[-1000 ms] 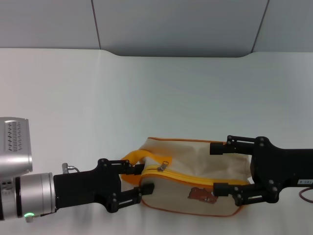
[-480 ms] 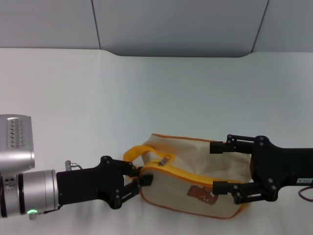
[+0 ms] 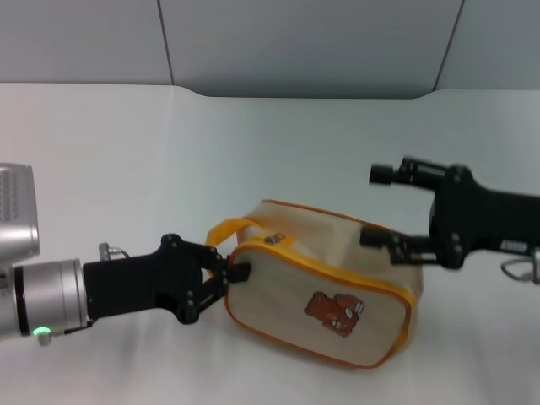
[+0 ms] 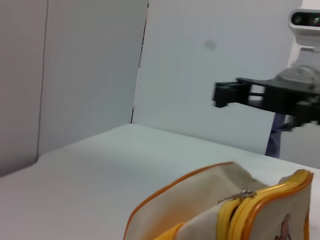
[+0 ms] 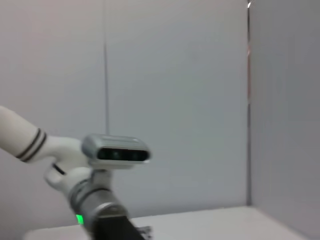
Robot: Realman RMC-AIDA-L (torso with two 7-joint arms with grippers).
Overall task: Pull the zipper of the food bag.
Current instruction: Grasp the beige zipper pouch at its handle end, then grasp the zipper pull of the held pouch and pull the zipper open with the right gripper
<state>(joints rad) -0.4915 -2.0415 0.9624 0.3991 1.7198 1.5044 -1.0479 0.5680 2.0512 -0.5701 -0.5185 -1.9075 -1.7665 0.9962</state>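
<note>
The cream food bag point(image 3: 325, 295) with orange piping and a brown bear print lies on the white table, bear side facing me. Its yellow-orange zipper point(image 3: 337, 268) runs along the upper long edge, with the small silver pull tab point(image 3: 272, 240) near the left end, beside the handle loop point(image 3: 226, 229). My left gripper point(image 3: 226, 277) is shut on the bag's left end. My right gripper point(image 3: 380, 207) is open, raised over the bag's far right corner and holding nothing. The left wrist view shows the bag point(image 4: 210, 205), the pull tab point(image 4: 239, 195) and the right gripper point(image 4: 227, 94) beyond.
The white table point(image 3: 169, 152) runs back to grey wall panels point(image 3: 295, 42). A thin cable point(image 3: 516, 270) lies at the right edge. The right wrist view shows my left arm with its wrist camera point(image 5: 116, 153), and the walls.
My left gripper has closed on the bag's left end and the bag has turned, bear side still facing me. My right gripper has risen from around the bag's right end.
</note>
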